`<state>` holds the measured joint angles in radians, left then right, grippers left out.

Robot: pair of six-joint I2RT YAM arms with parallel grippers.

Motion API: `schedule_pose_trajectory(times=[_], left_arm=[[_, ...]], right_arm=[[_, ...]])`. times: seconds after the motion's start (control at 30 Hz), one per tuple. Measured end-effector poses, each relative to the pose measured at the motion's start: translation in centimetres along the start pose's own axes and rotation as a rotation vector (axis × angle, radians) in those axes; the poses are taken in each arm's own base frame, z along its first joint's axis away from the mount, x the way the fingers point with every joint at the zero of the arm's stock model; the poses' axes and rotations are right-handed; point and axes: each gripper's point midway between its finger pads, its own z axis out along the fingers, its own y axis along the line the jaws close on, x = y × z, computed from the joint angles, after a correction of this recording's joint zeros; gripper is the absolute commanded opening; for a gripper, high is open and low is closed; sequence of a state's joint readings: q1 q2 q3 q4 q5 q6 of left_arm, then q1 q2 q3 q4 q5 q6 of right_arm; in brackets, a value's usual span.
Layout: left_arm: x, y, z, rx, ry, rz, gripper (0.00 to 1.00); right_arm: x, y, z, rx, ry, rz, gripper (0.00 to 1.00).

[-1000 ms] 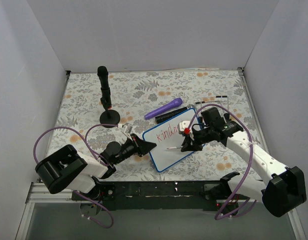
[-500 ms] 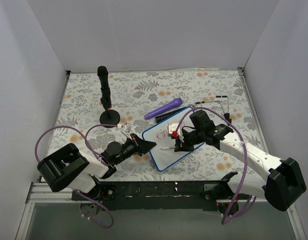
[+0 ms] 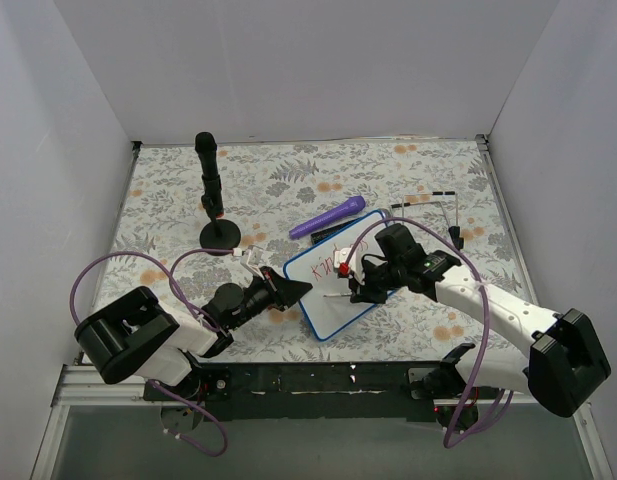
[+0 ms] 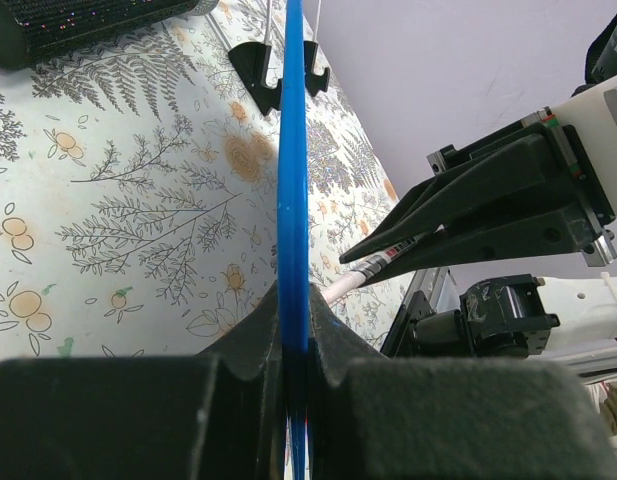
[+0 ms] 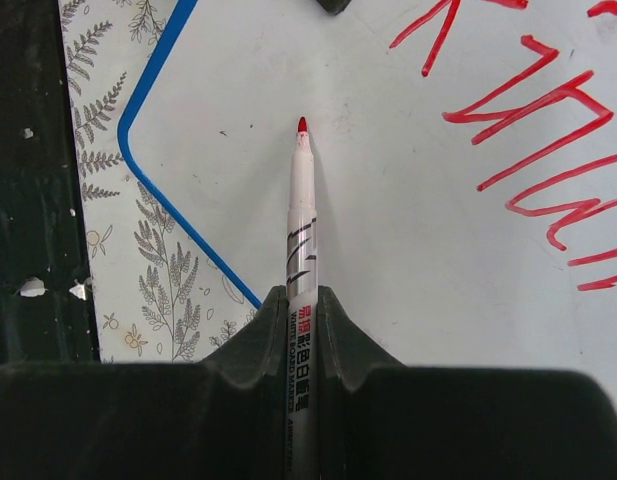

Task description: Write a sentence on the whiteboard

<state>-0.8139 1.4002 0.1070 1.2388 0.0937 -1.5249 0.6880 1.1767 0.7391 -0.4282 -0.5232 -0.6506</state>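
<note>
The whiteboard (image 3: pixel 326 312) is held slanted above the floral mat, blue-framed. My left gripper (image 3: pixel 298 290) is shut on its left edge. In the left wrist view the blue frame (image 4: pixel 292 180) runs edge-on between the jaws of that gripper (image 4: pixel 296 322). Red writing, the start of the sentence (image 3: pixel 341 264), crosses the board's upper part and shows as strokes (image 5: pixel 548 130) in the right wrist view. My right gripper (image 3: pixel 362 289) (image 5: pixel 302 300) is shut on a white marker (image 5: pixel 302 230). Its red tip points at blank board (image 5: pixel 408 240) below the writing, near the lower left corner.
A purple microphone (image 3: pixel 328 217) lies behind the board, with a black object (image 3: pixel 334 232) beside it. A black stand on a round base (image 3: pixel 210 195) rises at the back left. A thin wire frame (image 3: pixel 438 200) sits at the right. Grey walls enclose the mat.
My right gripper has carried the marker slightly left and lower, over the blank area below the red writing. The left gripper and board have stayed put.
</note>
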Motion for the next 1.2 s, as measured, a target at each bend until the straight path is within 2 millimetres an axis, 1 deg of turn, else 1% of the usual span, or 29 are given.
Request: schedule_pose_trajectory(times=[0.37, 0.8, 0.97, 1.2], left_arm=[[0.1, 0.2, 0.1, -0.001, 0.0, 0.001, 0.0], [0.1, 0.2, 0.3, 0.003, -0.002, 0.006, 0.0], [0.1, 0.2, 0.3, 0.003, -0.002, 0.011, 0.0], [0.0, 0.2, 0.3, 0.006, -0.004, 0.024, 0.0]], right_arm=[[0.3, -0.1, 0.7, -0.008, 0.018, 0.023, 0.01], [-0.1, 1.0, 1.5, -0.077, 0.016, 0.0, 0.01], [0.8, 1.7, 1.6, -0.109, 0.051, -0.014, 0.01], [1.6, 1.7, 1.4, -0.107, 0.086, -0.029, 0.01]])
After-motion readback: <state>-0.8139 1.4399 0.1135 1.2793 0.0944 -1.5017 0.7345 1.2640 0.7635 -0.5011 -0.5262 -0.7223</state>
